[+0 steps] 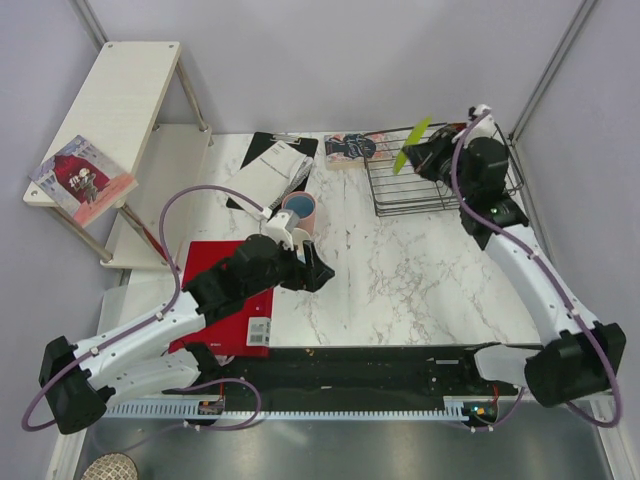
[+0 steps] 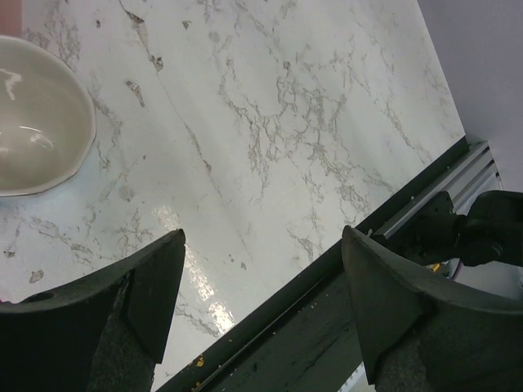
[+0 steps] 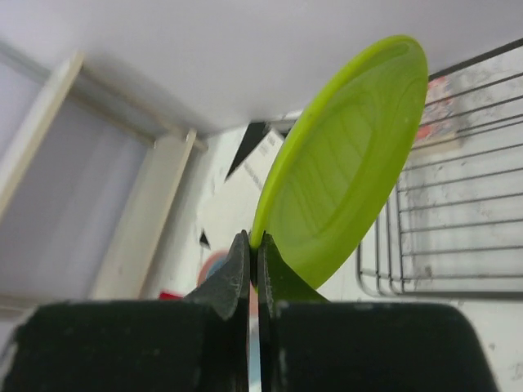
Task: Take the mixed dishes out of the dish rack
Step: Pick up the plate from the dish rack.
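The dish rack (image 1: 378,200) is a black wire basket at the back right; it also shows in the right wrist view (image 3: 458,204). My right gripper (image 1: 424,156) (image 3: 254,241) is shut on the rim of the lime-green plate (image 1: 411,143) (image 3: 343,155), holding it on edge above the rack's left side. A pink cup (image 1: 299,210) with blue inside stands on the marble at mid-table. My left gripper (image 1: 318,272) (image 2: 261,269) is open and empty above the marble near the front edge. A pale bowl (image 2: 33,122) lies to its left in the left wrist view. A reddish-brown dish is partly in view in the rack, behind my right gripper.
A flat red board (image 1: 225,290) lies under my left arm. A pale wooden shelf unit (image 1: 110,110) with a book (image 1: 80,178) stands at the left. A clipboard with notebook (image 1: 275,170) and another book (image 1: 350,148) lie at the back. A black strip (image 2: 327,327) edges the table front.
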Controlling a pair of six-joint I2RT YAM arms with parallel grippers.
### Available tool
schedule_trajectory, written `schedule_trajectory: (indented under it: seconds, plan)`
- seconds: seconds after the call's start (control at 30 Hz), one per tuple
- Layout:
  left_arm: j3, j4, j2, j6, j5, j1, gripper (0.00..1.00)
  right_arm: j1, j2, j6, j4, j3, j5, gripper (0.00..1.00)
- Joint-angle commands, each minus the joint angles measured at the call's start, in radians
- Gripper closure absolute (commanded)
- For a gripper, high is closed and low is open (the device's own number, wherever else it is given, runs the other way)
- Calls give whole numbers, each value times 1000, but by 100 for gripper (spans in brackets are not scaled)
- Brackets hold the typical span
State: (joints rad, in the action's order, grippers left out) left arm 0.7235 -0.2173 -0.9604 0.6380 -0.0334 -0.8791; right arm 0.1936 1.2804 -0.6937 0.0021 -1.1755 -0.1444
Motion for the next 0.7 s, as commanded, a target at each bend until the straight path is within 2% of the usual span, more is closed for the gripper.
schedule_trajectory:
  seconds: [0.0,0.13,0.17,0.33,0.37,0.4,0.43,0.47,0.53,0.6,0.67]
  plan:
    - [89,-30,12,-47,-81,0,17,228,-177,322,-182,40,187,100]
    - [120,-74,20,-77,-138,0,18,467,-292,474,-333,82,426,100]
    - [126,-108,20,-80,-178,0,18,556,-311,480,-364,91,539,100]
    - [177,-203,49,-121,-318,0,18,820,-346,484,-592,108,869,100]
    - [182,-214,55,-129,-338,2,18,930,-340,485,-617,125,931,100]
    - [189,-229,58,-144,-371,3,17,992,-319,485,-663,132,1076,100]
    - [204,-234,64,-153,-384,3,17,1054,-300,484,-688,138,1145,100]
    - [214,-240,66,-161,-393,3,17,1172,-277,479,-717,146,1227,100]
    - [240,-252,66,-185,-404,3,17,1279,-182,473,-792,154,1410,100]
    - [254,-255,66,-213,-393,5,16,1375,-69,389,-896,146,1495,100]
    - [266,-261,74,-228,-379,6,15,1415,-8,340,-954,126,1545,100]
